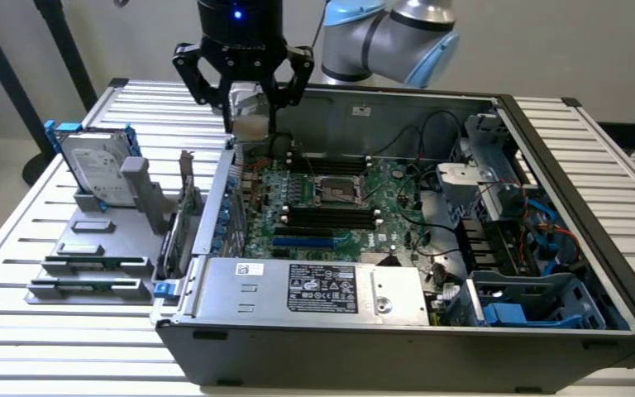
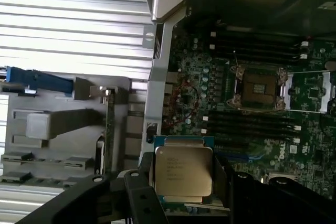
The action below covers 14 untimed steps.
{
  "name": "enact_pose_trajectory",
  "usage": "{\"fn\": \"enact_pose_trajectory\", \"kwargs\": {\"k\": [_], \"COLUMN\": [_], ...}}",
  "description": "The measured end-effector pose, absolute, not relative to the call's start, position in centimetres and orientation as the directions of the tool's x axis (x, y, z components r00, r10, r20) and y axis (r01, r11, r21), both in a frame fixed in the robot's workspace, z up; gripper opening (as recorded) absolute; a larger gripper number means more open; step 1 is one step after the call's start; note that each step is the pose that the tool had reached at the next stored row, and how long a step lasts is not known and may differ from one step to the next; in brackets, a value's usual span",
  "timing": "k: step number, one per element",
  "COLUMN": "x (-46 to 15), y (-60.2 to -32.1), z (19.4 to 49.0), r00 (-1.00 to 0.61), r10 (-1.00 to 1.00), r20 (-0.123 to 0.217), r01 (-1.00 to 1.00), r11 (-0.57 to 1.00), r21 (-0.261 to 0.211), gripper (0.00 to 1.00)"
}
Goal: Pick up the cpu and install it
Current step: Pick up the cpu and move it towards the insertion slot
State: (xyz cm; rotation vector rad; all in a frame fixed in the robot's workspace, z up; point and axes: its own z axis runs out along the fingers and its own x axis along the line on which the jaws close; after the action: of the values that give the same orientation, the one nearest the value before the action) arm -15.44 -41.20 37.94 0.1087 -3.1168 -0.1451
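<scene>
Currently the gripper point(image 1: 248, 112) is pinching the cpu point(image 2: 184, 172) by its edges, holding it flat above the case wall point(image 1: 227, 178), the empty socket point(image 1: 337, 192) lying apart toward the exterior view's right.

1 cpu point(image 2: 184, 170), 1 hard drive point(image 1: 95, 169), 1 computer case point(image 1: 406, 364), 1 motherboard socket point(image 2: 258, 88), 1 power supply point(image 1: 312, 285), 1 robot arm point(image 1: 389, 37).

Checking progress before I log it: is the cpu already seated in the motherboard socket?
No, the cpu is gripped in the hand, and the socket stands empty.
</scene>
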Motion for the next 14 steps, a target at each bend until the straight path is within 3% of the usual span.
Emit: {"fn": "enact_pose_trajectory", "kwargs": {"k": [14], "x": [-11.0], "y": [-36.4], "z": [35.5], "r00": [-0.997], "r10": [-0.070], "r20": [0.016], "r01": [-0.069], "r11": [0.993], "r21": [0.093], "gripper": [0.55]}}
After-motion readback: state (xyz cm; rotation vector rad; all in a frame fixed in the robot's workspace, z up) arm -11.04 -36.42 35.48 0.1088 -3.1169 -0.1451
